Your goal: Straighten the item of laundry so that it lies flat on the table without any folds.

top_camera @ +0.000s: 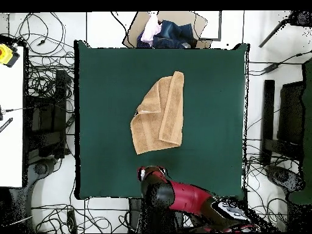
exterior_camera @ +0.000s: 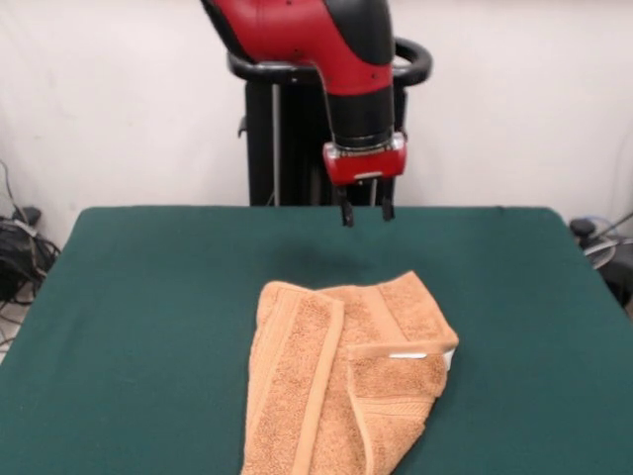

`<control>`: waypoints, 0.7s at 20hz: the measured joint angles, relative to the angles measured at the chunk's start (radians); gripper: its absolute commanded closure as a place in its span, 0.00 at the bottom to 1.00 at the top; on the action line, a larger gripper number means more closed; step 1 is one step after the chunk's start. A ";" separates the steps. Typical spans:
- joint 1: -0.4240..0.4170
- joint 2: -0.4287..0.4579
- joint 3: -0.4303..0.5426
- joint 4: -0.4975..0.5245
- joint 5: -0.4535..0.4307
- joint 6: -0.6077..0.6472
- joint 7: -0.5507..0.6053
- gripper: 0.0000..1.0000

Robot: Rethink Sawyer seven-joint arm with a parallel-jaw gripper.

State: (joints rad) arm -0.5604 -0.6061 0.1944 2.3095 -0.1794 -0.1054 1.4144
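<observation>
The peach towel (exterior_camera: 336, 386) lies crumpled on the green table (exterior_camera: 148, 297), near its middle and a little right of centre. Its left side is doubled over in a long fold, and a right corner is turned back, showing a white label. From above, the towel (top_camera: 159, 116) sits mid-table (top_camera: 103, 91) with one long edge folded over. My gripper (exterior_camera: 365, 213) hangs above the table's far edge, well behind the towel and clear of it. It is open, with nothing between its fingers. In the overhead view the red arm (top_camera: 183, 195) covers it.
Green cloth shows on all sides of the towel. Tangled cables (top_camera: 46, 79) lie on the floor around the table. A box of clothes (top_camera: 161, 30) stands past one table edge, and a white bench (top_camera: 12, 109) stands to the side.
</observation>
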 measured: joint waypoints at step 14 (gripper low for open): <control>-0.097 -0.301 -0.001 0.169 0.085 0.329 0.000 0.00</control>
State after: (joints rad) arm -0.6576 -0.9072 0.1939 2.4780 -0.0941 0.2236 1.4144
